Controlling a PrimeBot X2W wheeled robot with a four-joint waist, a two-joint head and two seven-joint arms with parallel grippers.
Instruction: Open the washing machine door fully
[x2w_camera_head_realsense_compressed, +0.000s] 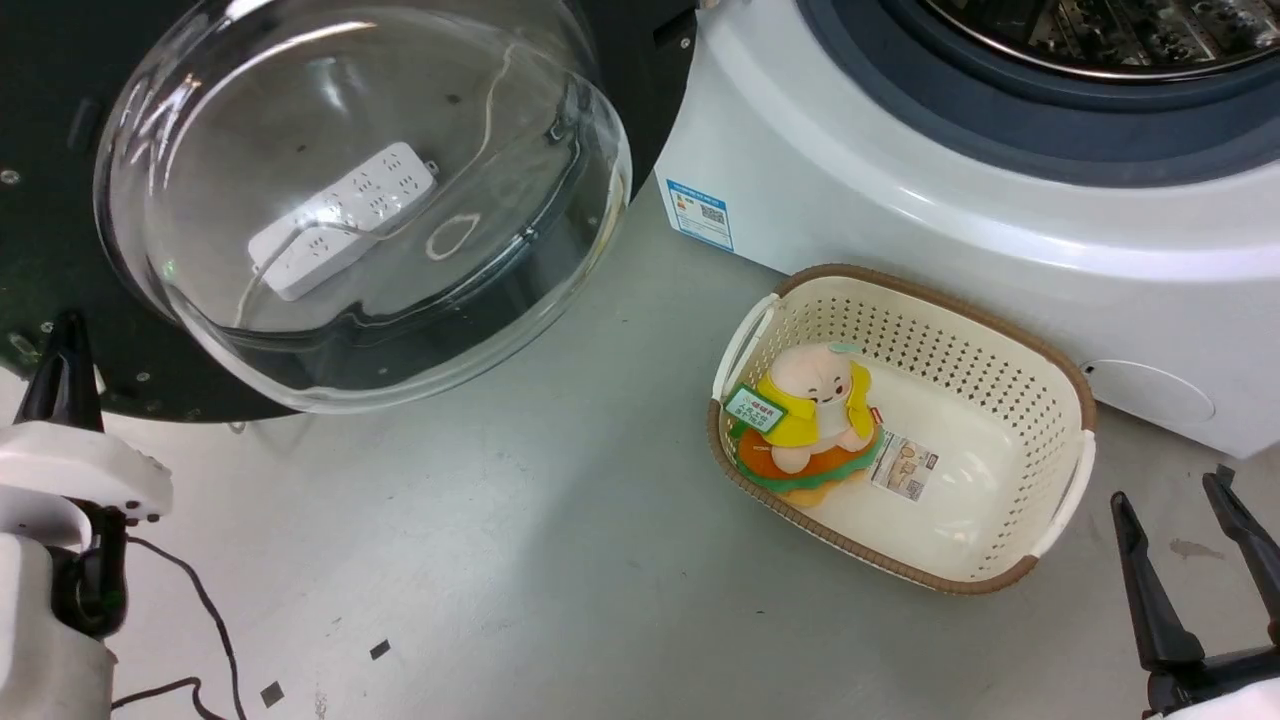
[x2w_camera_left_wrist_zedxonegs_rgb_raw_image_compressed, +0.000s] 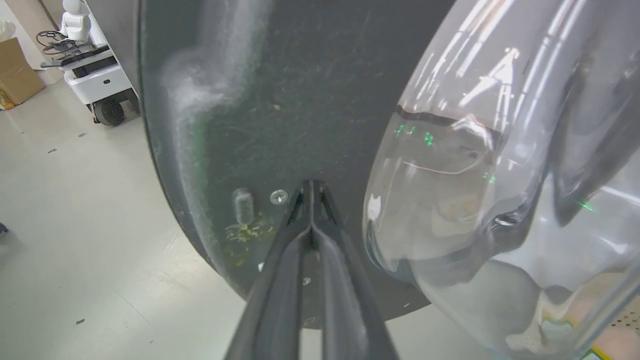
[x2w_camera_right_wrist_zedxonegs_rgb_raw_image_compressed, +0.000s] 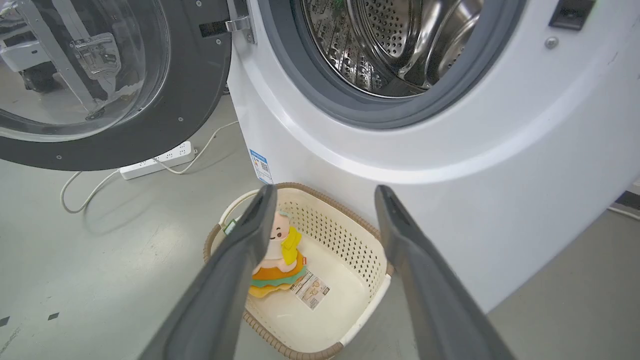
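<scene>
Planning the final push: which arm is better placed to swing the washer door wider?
Left. Its shut gripper sits right at the door's black face, beside the glass bowl. The right gripper hangs open near the basket, well apart from the door.

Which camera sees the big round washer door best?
Right wrist view: the washing machine door stands open beside the machine, hinge included. Head view looks down on its glass bowl; left wrist view sits close, left claw shut by its black ring.
</scene>
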